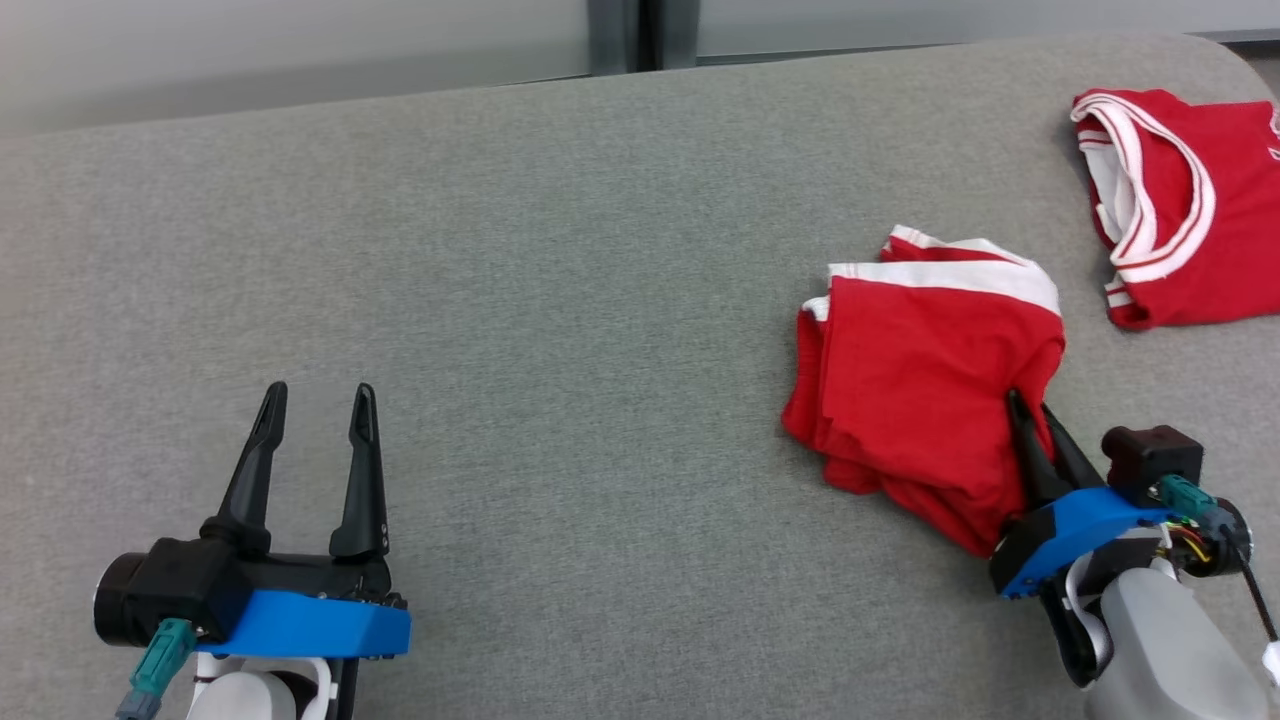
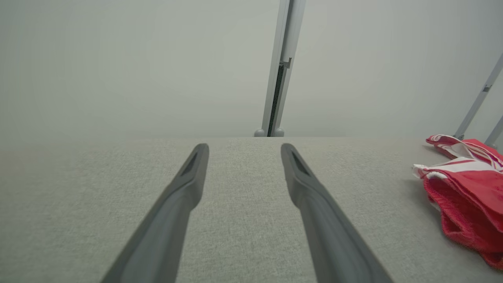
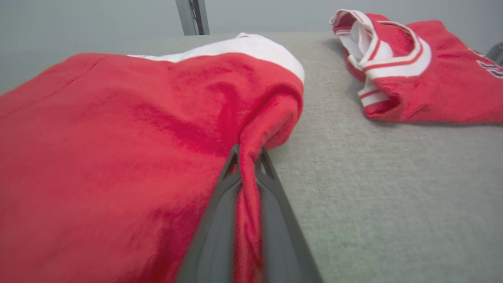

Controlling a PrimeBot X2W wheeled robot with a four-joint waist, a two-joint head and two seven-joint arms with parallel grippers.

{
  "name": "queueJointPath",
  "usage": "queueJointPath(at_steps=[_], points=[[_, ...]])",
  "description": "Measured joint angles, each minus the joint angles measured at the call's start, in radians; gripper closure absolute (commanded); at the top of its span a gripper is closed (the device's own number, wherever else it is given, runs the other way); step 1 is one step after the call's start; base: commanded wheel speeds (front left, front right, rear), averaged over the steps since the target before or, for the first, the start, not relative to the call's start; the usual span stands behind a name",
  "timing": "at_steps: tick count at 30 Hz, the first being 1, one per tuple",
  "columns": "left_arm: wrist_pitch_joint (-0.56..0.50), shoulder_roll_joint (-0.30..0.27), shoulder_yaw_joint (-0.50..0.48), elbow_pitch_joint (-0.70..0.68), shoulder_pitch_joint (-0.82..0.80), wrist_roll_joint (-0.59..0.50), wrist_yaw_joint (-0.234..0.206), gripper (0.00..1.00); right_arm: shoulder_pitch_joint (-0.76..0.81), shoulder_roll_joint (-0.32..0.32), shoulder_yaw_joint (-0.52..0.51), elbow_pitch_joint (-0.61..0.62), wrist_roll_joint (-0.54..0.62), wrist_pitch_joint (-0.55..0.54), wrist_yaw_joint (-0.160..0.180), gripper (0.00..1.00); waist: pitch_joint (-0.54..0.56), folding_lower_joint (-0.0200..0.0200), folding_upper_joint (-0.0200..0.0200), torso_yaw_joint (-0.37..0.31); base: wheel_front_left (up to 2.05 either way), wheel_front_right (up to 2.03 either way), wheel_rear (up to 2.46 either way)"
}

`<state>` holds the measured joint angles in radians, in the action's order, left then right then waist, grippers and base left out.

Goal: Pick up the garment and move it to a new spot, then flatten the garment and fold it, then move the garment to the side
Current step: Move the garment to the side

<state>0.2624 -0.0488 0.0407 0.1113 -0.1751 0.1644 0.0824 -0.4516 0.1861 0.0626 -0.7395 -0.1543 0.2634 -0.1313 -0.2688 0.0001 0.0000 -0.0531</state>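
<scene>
Right gripper (image 1: 1032,412) clenched on 1 thin fold of the folded red garment (image 1: 905,390) at the table's (image 1: 560,300) right, left gripper (image 1: 318,395) released and well apart; the thin pinch may slip on lifting.

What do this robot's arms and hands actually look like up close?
The left gripper and right gripper each have two long, black, tapering fingers on a bright blue bracket. A black block with a teal plug sits behind. The forearm is pale grey, with thin yellow and red wires at the right wrist.
</scene>
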Motion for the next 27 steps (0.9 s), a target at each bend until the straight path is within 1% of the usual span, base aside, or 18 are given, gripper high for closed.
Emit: queueJointPath(at_steps=[4,7,12,15,19,21,24,27], points=[[0.000,0.000,0.002,0.003,-0.015,-0.008,0.008,0.00,0.035,0.028,-0.032,0.033,-0.005,0.000,0.000,1.00,-0.011,0.0000,0.0000,-0.045,0.00,0.00,0.00],[0.000,0.000,0.002,0.005,-0.023,-0.009,0.009,0.00,0.045,0.033,-0.044,0.054,-0.005,0.001,0.000,1.00,-0.017,0.0000,0.0000,-0.063,0.00,0.00,0.00],[0.000,0.000,0.004,0.010,-0.025,-0.009,0.013,0.00,0.042,0.034,-0.036,0.088,0.010,0.001,0.000,1.00,-0.018,-0.0001,0.0001,-0.061,0.00,0.00,0.00],[0.000,0.000,0.002,0.008,-0.025,-0.009,0.014,0.00,0.004,0.051,-0.016,0.104,0.026,0.000,0.000,1.00,-0.023,0.0000,0.0000,-0.055,0.00,0.00,0.00],[0.000,0.000,0.000,-0.002,-0.035,-0.011,0.017,0.00,-0.095,0.099,0.014,0.126,0.036,-0.016,0.000,1.00,-0.048,0.0000,0.0000,-0.049,0.00,0.00,0.00],[0.000,-0.001,0.002,-0.007,-0.047,-0.019,0.017,0.00,-0.149,0.135,0.034,0.131,0.035,-0.027,0.000,1.00,-0.069,0.0000,0.0000,-0.048,0.00,0.00,0.00],[0.000,0.000,0.012,-0.011,-0.072,-0.030,0.022,0.00,-0.224,0.206,0.050,0.129,0.030,-0.054,0.000,1.00,-0.107,0.0000,0.0000,-0.046,0.00,0.00,0.00],[0.000,0.000,0.016,-0.025,-0.100,-0.039,0.026,0.00,-0.292,0.292,0.062,0.113,0.024,-0.081,0.000,1.00,-0.150,0.0000,0.0000,-0.042,0.00,0.00,0.00]])
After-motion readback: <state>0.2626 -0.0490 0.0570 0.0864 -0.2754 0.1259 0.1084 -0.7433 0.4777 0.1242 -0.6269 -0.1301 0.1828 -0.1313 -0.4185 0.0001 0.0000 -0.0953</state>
